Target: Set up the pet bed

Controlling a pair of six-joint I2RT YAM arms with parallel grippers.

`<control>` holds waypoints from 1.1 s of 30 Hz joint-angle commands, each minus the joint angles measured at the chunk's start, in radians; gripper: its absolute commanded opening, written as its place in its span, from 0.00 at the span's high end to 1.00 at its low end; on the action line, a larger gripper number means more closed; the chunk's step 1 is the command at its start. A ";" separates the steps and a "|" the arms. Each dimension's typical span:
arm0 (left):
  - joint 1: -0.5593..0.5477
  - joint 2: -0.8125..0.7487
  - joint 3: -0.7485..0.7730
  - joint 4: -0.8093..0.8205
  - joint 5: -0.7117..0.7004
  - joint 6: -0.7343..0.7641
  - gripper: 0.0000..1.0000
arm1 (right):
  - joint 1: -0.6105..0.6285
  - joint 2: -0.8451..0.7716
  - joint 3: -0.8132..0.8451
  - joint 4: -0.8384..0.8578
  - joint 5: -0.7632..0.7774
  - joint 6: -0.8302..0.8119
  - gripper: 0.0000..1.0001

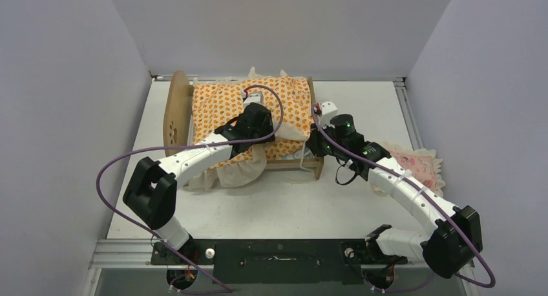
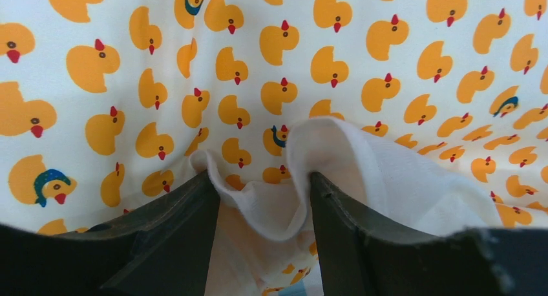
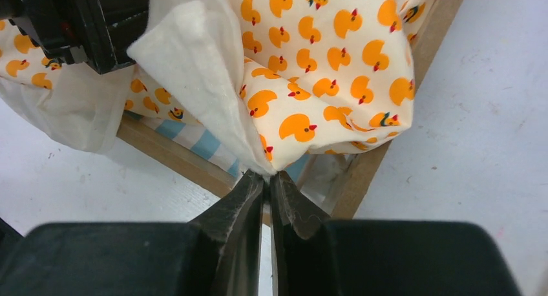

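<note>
The pet bed (image 1: 176,108) is a light plywood frame with its arched headboard on the left; its wooden rail (image 3: 173,157) and blue-and-white striped base (image 3: 194,142) show in the right wrist view. The orange duck-print mattress (image 1: 223,102) lies crumpled on it, with a white ruffle hanging over the near rail. My left gripper (image 1: 270,129) is over the mattress's near right part, jaws apart, with a loose fold of white ruffle (image 2: 271,205) between the fingers (image 2: 194,218). My right gripper (image 3: 267,174) is shut on the mattress's corner at the bed's near right corner (image 1: 313,144).
The small pink frilled pillow (image 1: 419,163) lies on the white table to the right of the bed, beside my right forearm. Grey walls close in the table at left, back and right. A purple cable loops over the left arm (image 1: 194,157).
</note>
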State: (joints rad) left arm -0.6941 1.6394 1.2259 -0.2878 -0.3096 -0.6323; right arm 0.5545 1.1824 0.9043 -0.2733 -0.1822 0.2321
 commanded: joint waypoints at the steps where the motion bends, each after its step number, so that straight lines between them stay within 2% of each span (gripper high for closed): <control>1: 0.019 -0.044 -0.012 0.040 -0.001 -0.008 0.51 | -0.010 0.023 0.185 -0.092 0.066 -0.160 0.94; 5: 0.021 -0.040 -0.011 0.052 0.014 -0.005 0.59 | 0.002 0.077 0.336 -0.171 0.164 -0.267 0.93; 8: 0.021 -0.038 -0.012 0.052 0.020 -0.004 0.61 | 0.017 0.107 0.379 -0.169 0.253 -0.281 0.87; 11: 0.021 -0.043 -0.019 0.055 0.021 -0.004 0.62 | 0.026 0.115 0.398 -0.193 0.229 -0.273 0.77; 14: 0.021 -0.050 -0.031 0.059 0.018 -0.005 0.62 | 0.028 0.076 0.362 -0.190 0.106 -0.244 0.66; 16: 0.021 -0.052 -0.038 0.061 0.020 -0.005 0.62 | 0.028 0.032 0.318 -0.181 0.076 -0.211 0.61; 18: 0.021 -0.053 -0.043 0.063 0.021 -0.007 0.62 | 0.026 -0.014 0.270 -0.187 0.141 -0.155 0.60; 20: 0.021 -0.055 -0.044 0.064 0.021 -0.010 0.62 | 0.020 -0.050 0.223 -0.213 0.200 -0.135 0.66; 24: 0.021 -0.055 -0.040 0.065 0.023 -0.010 0.62 | 0.010 -0.096 0.126 -0.232 0.211 -0.098 0.69; 30: 0.021 -0.074 -0.036 0.061 0.026 -0.006 0.62 | 0.010 -0.103 0.036 -0.193 0.253 0.035 0.60; 33: 0.021 -0.094 -0.033 0.060 0.032 0.004 0.60 | 0.010 -0.071 0.000 -0.140 0.209 0.072 0.59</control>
State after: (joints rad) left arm -0.6788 1.6161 1.1797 -0.2653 -0.2867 -0.6422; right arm 0.5697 1.0920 0.9344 -0.5003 0.0246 0.2142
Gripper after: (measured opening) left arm 0.383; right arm 0.404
